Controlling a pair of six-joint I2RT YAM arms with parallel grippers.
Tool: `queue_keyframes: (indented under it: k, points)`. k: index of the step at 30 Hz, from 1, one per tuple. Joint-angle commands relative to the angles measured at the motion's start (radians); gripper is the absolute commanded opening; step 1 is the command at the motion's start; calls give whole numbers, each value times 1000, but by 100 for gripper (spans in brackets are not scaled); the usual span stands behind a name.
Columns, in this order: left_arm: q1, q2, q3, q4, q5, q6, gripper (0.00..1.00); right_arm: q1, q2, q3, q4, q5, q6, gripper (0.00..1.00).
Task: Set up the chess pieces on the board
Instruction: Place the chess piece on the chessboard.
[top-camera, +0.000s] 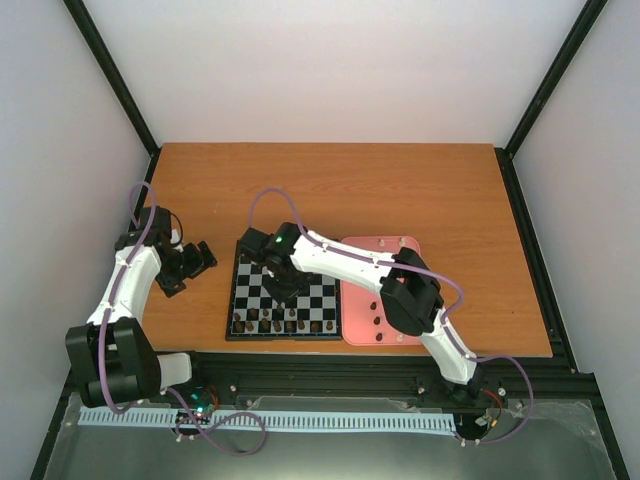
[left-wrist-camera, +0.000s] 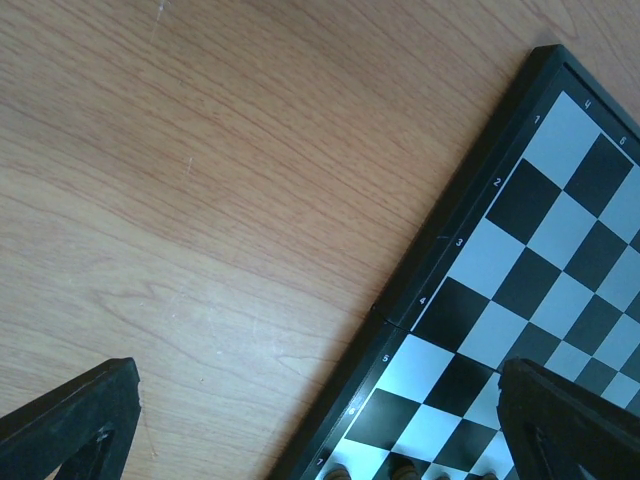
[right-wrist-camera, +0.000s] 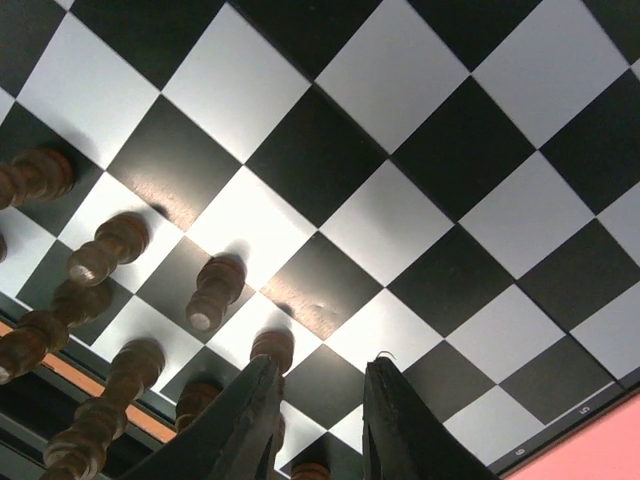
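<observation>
The board (top-camera: 232, 300) lies at the table's near middle, with dark brown chess pieces (top-camera: 283, 325) lined along its near rows. My right gripper (top-camera: 287, 290) hovers low over the board. In the right wrist view its jaws (right-wrist-camera: 322, 362) stand slightly apart and open over a black square, with nothing between them. A brown piece (right-wrist-camera: 272, 348) stands just outside the left finger, and another (right-wrist-camera: 215, 292) stands a square away. My left gripper (top-camera: 190, 265) is open over bare wood left of the board (left-wrist-camera: 540, 260); in its wrist view the gripper (left-wrist-camera: 320, 365) holds nothing.
A pink tray (top-camera: 385, 255) lies against the board's right side, with a few dark pieces (top-camera: 378, 315) at its near end under the right arm. Brown piece tops (left-wrist-camera: 400, 470) show at the bottom edge of the left wrist view. Black frame posts border the table.
</observation>
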Motion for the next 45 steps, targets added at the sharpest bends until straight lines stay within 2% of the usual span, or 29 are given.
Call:
queue_keyframes:
  k: [1, 19, 45]
  points:
    - [-2, 3, 36, 2, 1, 16, 100, -10, 32, 26, 5, -1, -30, 25]
    - [-3, 17, 39, 1, -6, 19, 100, -7, 74, 4, 48, -85, -39, 23]
    - [-3, 21, 26, 9, -6, 22, 100, 8, 68, -23, 54, -105, -40, 23]
